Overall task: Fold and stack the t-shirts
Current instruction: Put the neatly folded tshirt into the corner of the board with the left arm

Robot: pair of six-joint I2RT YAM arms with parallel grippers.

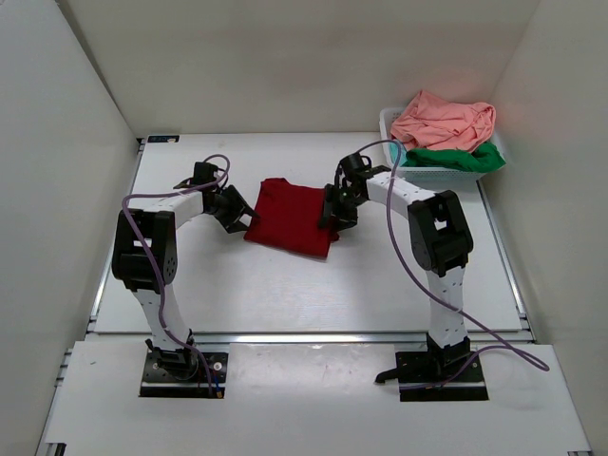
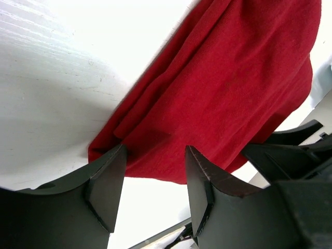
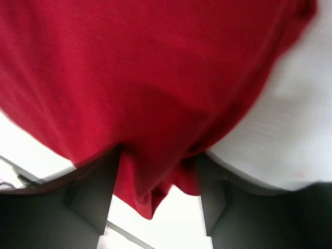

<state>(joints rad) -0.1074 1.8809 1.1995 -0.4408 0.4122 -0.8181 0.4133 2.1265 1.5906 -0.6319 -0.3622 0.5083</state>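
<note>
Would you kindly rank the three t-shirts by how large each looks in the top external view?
1. the dark red t-shirt and the salmon pink t-shirt: about alike, so unranked; the pink one is bunched up.
2. the green t-shirt: smallest, mostly hidden under the pink one.

Bright, even overhead light fills the top view, leaving only faint, soft shadows on the table (image 1: pixel 285 285). In the left wrist view its surface glares to blank white. The right wrist view is blurred throughout, the dark red t-shirt (image 3: pixel 145 78) showing no weave.
</note>
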